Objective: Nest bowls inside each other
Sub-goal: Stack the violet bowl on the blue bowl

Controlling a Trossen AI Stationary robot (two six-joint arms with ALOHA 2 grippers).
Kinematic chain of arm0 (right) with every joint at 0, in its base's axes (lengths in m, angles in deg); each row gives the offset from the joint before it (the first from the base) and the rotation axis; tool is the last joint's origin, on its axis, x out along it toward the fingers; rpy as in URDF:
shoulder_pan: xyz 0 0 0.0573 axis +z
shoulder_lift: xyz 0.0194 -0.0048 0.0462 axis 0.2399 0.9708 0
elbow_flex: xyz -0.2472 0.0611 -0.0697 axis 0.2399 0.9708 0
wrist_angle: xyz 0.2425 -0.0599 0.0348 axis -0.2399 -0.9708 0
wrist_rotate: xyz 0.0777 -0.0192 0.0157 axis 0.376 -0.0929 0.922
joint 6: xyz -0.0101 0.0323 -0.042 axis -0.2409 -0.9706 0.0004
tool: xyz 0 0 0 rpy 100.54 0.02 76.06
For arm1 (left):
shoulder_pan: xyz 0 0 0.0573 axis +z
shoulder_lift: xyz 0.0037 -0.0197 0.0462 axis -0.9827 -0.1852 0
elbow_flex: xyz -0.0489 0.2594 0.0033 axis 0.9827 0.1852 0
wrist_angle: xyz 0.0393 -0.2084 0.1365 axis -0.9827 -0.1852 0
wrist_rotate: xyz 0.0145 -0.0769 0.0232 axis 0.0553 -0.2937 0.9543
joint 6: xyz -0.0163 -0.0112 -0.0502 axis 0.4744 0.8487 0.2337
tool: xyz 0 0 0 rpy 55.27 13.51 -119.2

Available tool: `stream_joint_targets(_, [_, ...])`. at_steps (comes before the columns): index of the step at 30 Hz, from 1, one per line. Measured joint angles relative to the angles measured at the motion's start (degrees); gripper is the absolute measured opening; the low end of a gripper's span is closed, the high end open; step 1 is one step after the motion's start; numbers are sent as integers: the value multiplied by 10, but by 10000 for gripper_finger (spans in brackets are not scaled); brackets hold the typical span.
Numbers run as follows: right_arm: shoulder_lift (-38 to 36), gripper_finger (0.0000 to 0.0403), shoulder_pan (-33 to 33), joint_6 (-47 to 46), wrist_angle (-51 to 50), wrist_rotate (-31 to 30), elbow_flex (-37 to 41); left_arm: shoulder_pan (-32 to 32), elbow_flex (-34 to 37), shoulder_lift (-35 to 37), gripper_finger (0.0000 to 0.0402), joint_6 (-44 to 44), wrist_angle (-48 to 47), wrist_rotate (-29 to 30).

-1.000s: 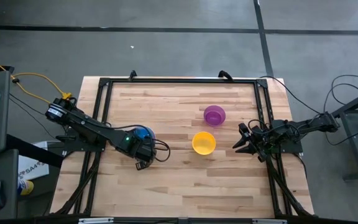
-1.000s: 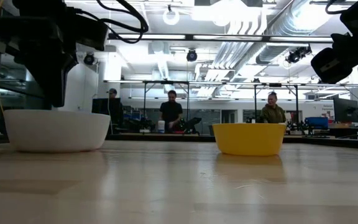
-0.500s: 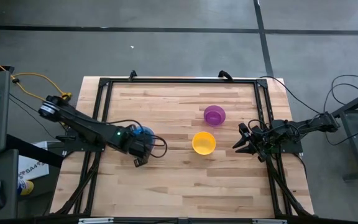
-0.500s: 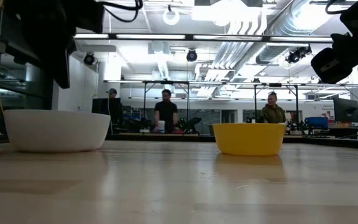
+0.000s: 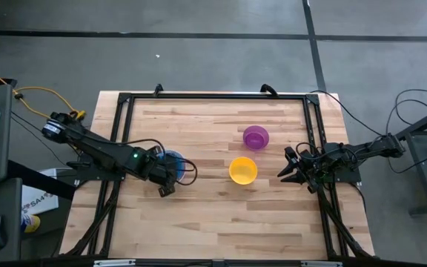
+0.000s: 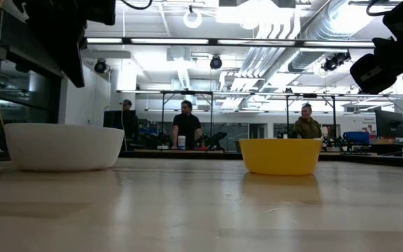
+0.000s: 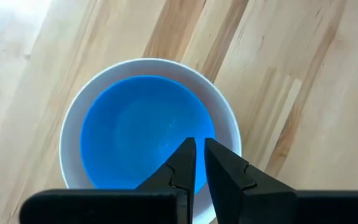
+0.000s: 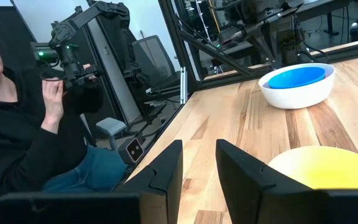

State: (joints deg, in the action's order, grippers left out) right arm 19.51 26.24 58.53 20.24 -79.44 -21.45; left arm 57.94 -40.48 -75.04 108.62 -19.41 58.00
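A blue bowl (image 7: 143, 130) sits nested inside a white bowl (image 7: 229, 121) near the table's left side; the white bowl (image 6: 64, 147) rests on its base. My left gripper (image 7: 199, 149) hovers above the pair, pointing steeply down, open by a narrow gap with nothing between its fingers. A yellow bowl (image 5: 242, 170) and a purple bowl (image 5: 256, 137) stand apart right of centre. My right gripper (image 8: 197, 155) waits open at the table's right edge (image 5: 295, 169), level, facing the yellow bowl (image 8: 319, 168).
A black frame (image 5: 199, 96) runs around the tabletop. Bare wood lies between the white bowl and the yellow bowl (image 6: 280, 155) and along the near edge. A seated person (image 8: 30, 124) shows beyond the table in the right wrist view; others stand far behind (image 6: 185, 126).
My left gripper has risen clear above the white bowl and drawn back a little toward the table's left edge. The blue and white bowls have stayed where they were.
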Motion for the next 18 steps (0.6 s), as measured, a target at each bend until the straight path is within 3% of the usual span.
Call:
stream_joint_targets(7, [0, 91, 0, 0, 0, 0, 0, 0, 0, 18, 33, -9, 13, 11])
stream_joint_targets(18, [0, 91, 0, 0, 0, 0, 0, 0, 0, 18, 33, -95, 70, 8])
